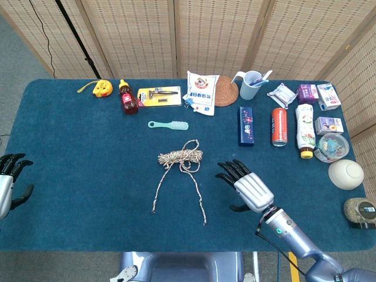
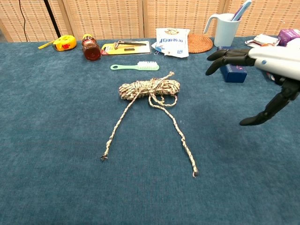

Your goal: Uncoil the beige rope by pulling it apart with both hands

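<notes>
The robot's right hand [image 1: 245,187] hangs over the blue table [image 1: 70,176] with fingers [image 2: 225,56] spread and holding nothing, palm down, thumb stretched toward the table's near edge, just to the right of the beige rope [image 1: 180,157] but not touching it; the left hand [image 1: 8,183] shows only at the table's far left edge in the head view, fingers apart and empty, well apart from the rope. The rope lies near the middle of the table as a tight coiled bundle with a small loop above it and two loose ends trailing toward the near edge, one to the left and one to the right. Behind the coil rests a mint-green brush [image 1: 168,124], and farther back along the far edge stand a yellow tape measure [image 1: 102,88], a small dark red bottle [image 1: 127,97], a razor on a yellow card [image 1: 159,96], a white packet [image 1: 201,91], a round woven coaster [image 1: 227,92] and a pale blue cup [image 1: 250,84] with toothbrushes in it. Behind the hand lies a dark blue box, and to the right of the hand lie an orange can [image 1: 279,126] on its side, a white bottle [image 1: 305,129], several small cartons and a round cream container [image 1: 345,174]
</notes>
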Robot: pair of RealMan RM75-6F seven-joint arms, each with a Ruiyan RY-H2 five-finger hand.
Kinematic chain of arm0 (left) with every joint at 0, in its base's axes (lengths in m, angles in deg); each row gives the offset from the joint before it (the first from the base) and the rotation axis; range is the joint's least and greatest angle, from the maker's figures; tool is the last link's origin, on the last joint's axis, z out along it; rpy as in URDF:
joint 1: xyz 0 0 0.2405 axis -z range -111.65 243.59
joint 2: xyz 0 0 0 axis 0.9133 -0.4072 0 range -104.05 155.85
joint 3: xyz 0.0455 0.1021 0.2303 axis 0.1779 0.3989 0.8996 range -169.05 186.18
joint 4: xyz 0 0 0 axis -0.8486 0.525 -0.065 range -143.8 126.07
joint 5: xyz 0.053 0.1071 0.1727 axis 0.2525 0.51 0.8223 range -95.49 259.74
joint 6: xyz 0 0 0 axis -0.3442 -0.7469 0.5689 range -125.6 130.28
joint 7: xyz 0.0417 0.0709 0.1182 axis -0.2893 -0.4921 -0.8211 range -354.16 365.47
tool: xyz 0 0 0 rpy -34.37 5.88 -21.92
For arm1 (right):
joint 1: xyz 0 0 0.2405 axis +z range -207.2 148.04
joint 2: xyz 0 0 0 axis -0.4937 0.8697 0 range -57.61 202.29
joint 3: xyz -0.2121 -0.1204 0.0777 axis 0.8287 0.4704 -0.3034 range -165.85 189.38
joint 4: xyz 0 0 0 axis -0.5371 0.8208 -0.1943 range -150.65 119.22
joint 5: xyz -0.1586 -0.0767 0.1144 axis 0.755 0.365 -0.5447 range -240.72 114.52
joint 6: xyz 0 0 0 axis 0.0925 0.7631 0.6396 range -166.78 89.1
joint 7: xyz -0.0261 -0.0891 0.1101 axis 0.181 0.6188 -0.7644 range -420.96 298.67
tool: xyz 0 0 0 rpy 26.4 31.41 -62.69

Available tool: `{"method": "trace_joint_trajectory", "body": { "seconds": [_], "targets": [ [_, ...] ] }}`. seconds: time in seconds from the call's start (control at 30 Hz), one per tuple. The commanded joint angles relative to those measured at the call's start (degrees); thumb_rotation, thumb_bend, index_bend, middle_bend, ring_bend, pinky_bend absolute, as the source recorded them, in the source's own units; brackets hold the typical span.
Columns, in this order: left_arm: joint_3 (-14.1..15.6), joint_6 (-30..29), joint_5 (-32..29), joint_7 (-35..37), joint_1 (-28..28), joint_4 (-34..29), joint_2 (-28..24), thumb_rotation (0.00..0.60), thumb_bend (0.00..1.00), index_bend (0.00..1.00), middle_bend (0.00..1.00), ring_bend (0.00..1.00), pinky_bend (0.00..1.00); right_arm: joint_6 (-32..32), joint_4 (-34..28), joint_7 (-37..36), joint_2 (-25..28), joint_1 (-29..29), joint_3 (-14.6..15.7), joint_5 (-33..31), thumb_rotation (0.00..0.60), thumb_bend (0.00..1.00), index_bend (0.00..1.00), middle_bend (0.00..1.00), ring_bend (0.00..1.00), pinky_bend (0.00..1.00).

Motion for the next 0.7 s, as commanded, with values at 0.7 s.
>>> {"method": "trace_joint_trajectory", "body": {
  "seconds": [0.7],
  "targets": [
    [0.3, 0.5, -1.4, 2.6, -0.3, 0.8, -1.8, 0.600, 0.29, 0.27, 0.21, 0.14, 0.03, -6.7, 2.5, 19.4, -14.1, 6.3, -2.1, -13.4, 0.600, 0.12, 0.05, 0.00, 0.00, 0.00]
  ]
}}
